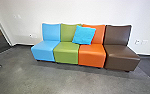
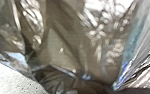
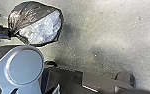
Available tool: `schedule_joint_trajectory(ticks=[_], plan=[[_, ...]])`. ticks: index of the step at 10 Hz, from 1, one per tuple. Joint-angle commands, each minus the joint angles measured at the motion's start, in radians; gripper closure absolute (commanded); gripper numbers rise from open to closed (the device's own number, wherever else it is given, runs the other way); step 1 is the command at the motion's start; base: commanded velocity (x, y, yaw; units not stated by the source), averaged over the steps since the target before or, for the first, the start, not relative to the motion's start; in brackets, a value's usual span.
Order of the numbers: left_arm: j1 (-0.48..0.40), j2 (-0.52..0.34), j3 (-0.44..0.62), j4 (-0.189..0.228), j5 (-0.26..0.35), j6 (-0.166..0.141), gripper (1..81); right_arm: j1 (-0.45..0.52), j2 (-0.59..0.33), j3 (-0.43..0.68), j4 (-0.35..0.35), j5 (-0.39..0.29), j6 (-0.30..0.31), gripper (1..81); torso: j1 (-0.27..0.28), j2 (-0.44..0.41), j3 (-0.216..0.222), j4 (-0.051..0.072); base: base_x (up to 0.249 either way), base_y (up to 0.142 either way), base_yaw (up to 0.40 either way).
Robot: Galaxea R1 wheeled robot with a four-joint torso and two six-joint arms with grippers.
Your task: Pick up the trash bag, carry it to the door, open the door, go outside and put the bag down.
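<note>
Beside the wheeled base [image 3: 101,81], the left gripper [image 3: 12,33] clamps the gathered neck [image 3: 16,33] of the translucent trash bag [image 3: 38,26], which is likely light, soft, slippery and easily torn, making that neck the correct grip point; right gripper state cannot be determined

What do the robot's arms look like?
In the right wrist view, the left arm ends in a blocky black part with small blue touches. Nearby, a rounded blue-grey housing, probably an arm joint, has a large round cap with a paler rim.
</note>
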Motion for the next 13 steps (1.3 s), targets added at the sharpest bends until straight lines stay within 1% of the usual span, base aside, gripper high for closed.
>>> schedule_joint_trajectory(ticks=[1, 3, 4, 5, 6, 7, 8, 9, 11, 12, 13], plan=[[-0.06, -0.038, 0.006, -0.026, 0.098, 0.079, 81.1, 0.022, 0.005, -0.034, 0.011, -0.045, -0.006, 1.0, -0.062, 0.097, 0.092, 0.0, 0.0, 0.0, 0.0], [-0.043, -0.061, 0.006, -0.028, 0.1, 0.084, 81.1, 0.022, 0.013, -0.041, 0.013, -0.045, -0.006, 1.0, -0.106, 0.164, 0.152, 0.0, 0.0, 0.0, 0.0], [-0.038, -0.064, 0.006, -0.028, 0.1, 0.084, 81.1, 0.02, 0.013, -0.039, 0.013, -0.045, -0.006, 1.0, -0.128, 0.197, 0.093, 0.0, 0.0, 0.0, 0.0], [-0.031, -0.059, 0.006, -0.028, 0.095, 0.087, 81.1, 0.019, 0.019, -0.045, 0.013, -0.045, -0.007, 1.0, -0.148, 0.226, 0.119, 0.0, 0.0, 0.0, 0.0], [-0.019, -0.055, 0.006, -0.028, 0.092, 0.099, 81.1, 0.01, 0.029, -0.059, 0.013, -0.045, -0.007, 1.0, -0.165, 0.251, 0.127, 0.0, 0.0, 0.0, 0.0], [-0.005, -0.053, 0.006, -0.028, 0.091, 0.122, 81.1, -0.001, 0.043, -0.079, 0.013, -0.045, -0.007, 1.0, -0.18, 0.275, 0.135, 0.0, 0.0, 0.0, 0.0], [0.014, -0.056, 0.006, -0.046, 0.091, 0.159, 81.1, -0.016, 0.066, -0.111, 0.011, -0.045, -0.007, 1.0, -0.204, 0.312, 0.138, 0.0, 0.0, 0.0, 0.0], [0.032, -0.066, 0.006, -0.097, 0.094, 0.229, 81.1, -0.029, 0.091, -0.149, 0.013, -0.045, -0.009, 1.0, -0.225, 0.346, 0.138, 0.0, 0.0, 0.0, 0.0], [0.083, -0.099, 0.006, -0.227, 0.102, 0.369, 81.1, -0.058, 0.132, -0.196, 0.011, -0.045, -0.01, 1.0, -0.27, 0.415, 0.138, 0.0, 0.0, 0.0, 0.0], [0.109, -0.115, 0.006, -0.272, 0.108, 0.417, 81.1, -0.072, 0.155, -0.209, 0.009, -0.044, -0.01, 1.0, -0.293, 0.45, 0.138, 0.0, 0.0, 0.0, 0.0], [0.138, -0.122, 0.006, -0.312, 0.126, 0.466, 81.1, -0.082, 0.184, -0.238, 0.009, -0.041, -0.012, 1.0, -0.315, 0.484, 0.138, 0.0, 0.0, 0.0, 0.0]])
